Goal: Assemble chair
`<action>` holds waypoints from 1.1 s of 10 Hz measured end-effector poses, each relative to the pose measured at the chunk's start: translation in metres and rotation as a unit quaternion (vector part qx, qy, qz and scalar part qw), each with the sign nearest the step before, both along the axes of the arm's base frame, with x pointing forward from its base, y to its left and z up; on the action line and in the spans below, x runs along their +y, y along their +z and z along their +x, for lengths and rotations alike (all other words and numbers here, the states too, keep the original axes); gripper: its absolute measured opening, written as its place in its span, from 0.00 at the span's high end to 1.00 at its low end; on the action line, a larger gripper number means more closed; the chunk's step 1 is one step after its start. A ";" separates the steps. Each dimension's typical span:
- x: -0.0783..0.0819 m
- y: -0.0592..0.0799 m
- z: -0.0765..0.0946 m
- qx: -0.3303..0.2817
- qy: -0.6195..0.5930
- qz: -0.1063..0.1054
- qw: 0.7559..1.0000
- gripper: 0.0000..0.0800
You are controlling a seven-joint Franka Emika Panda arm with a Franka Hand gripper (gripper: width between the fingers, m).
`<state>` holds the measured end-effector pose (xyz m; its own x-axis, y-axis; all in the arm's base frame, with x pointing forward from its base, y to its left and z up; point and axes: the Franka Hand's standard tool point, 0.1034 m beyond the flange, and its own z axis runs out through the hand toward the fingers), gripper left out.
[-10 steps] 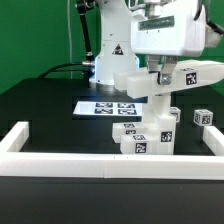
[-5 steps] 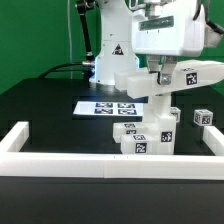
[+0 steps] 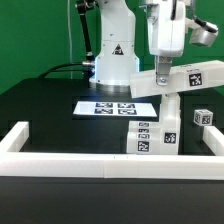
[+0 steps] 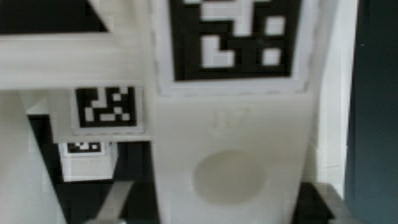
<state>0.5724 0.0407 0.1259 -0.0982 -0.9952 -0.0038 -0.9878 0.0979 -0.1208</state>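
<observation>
My gripper [image 3: 162, 72] is shut on a flat white chair slab [image 3: 185, 78] with black-and-white tags, which it holds tilted above the table at the exterior view's right. Directly under it stands a cluster of white tagged chair parts [image 3: 150, 138], with an upright leg [image 3: 171, 115] reaching up to the slab. Whether slab and leg touch I cannot tell. In the wrist view the slab [image 4: 231, 130] runs down the middle of the frame, showing a large tag and a round recess. My gripper [image 4: 222, 205] clamps it between grey fingers [image 4: 118, 196] at both sides.
The marker board [image 3: 108, 108] lies flat in front of the robot base [image 3: 112, 60]. A low white border rail [image 3: 60, 162] runs along the front and turns back at both ends. A small tagged white block [image 3: 204, 117] sits at the far right.
The wrist has turned, so the gripper body now shows narrow instead of broad. The held slab has swung with it, shifting a little to the exterior view's right.
</observation>
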 end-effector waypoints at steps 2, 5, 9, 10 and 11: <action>0.000 0.000 0.000 0.000 0.012 -0.002 1.000 0.64; 0.000 -0.001 0.000 0.001 0.016 -0.002 1.000 0.41; 0.000 -0.003 -0.001 0.002 0.025 -0.004 1.000 0.19; 0.000 -0.003 -0.001 0.003 0.029 -0.005 1.000 0.19; 0.000 -0.004 -0.001 0.003 0.032 -0.006 0.999 0.19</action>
<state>0.5711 0.0409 0.1222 -0.0337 -0.9994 0.0078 -0.9928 0.0326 -0.1152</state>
